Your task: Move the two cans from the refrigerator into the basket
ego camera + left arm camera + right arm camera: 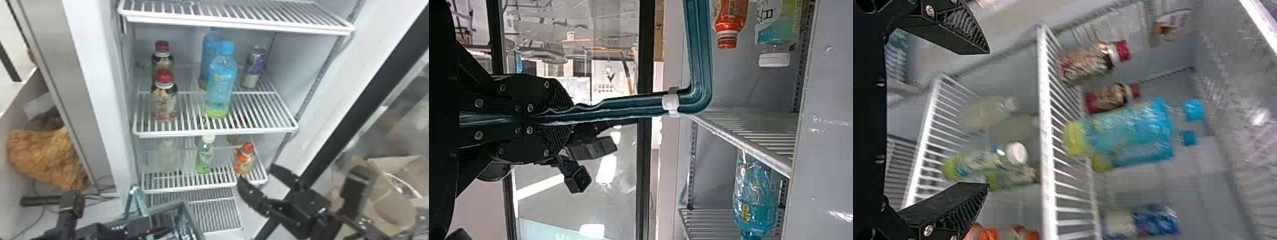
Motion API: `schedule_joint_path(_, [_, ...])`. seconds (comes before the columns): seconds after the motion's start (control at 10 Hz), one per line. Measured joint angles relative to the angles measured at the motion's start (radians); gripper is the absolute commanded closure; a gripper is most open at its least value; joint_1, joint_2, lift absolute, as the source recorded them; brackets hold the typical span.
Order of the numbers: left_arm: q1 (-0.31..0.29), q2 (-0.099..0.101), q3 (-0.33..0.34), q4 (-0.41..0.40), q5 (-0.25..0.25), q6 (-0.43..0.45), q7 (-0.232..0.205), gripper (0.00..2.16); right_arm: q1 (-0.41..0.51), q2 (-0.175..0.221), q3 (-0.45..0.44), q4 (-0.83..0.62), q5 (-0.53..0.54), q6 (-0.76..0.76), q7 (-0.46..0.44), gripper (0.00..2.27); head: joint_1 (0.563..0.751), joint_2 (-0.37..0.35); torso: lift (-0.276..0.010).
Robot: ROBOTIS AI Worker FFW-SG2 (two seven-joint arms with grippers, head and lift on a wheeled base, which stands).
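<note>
The fetching of a can (253, 67) seems to be the step in hand; whether it is the first or the second can cannot be told. In the head view, this can is seen upright at the upper right of centre, at the back of the middle shelf (191, 132), to the right of the blue bottles (222, 87). The right tool (257, 173) is seen at the lower right with its 2 fingers spread and nothing held between them. By the left tool (565, 117) the handle (701, 55) of the basket (192, 220) is grasped; the basket is seen at the lower middle of the head view.

For the next move, the right tool should be raised and led deep above the middle shelf, with the blue bottles kept untouched, until the can is between its fingers.

1 can is counted on the shelf; whether another is inside the basket cannot be told. 1 basket is present. Beside the can, 2 blue bottles and 2 red-capped bottles (165, 102) are counted. On the lower shelf (204, 187), at least 1 orange bottle (244, 161) and 1 green bottle (205, 156) are seen.
</note>
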Motion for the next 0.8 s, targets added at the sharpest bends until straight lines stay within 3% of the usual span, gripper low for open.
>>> schedule_joint_path(0.5, [0.003,0.005,-0.002,0.000,0.000,0.007,0.003,1.19,-0.040,0.025,-0.013,0.069,-0.003,-0.223,-0.122,0.11,0.695,-0.271,-0.025])
schedule_joint_path(0.8, [0.006,0.006,-0.002,0.000,0.000,0.009,0.004,1.19,-0.103,0.035,-0.010,0.122,0.006,-0.277,-0.166,0.11,0.695,-0.287,-0.025])
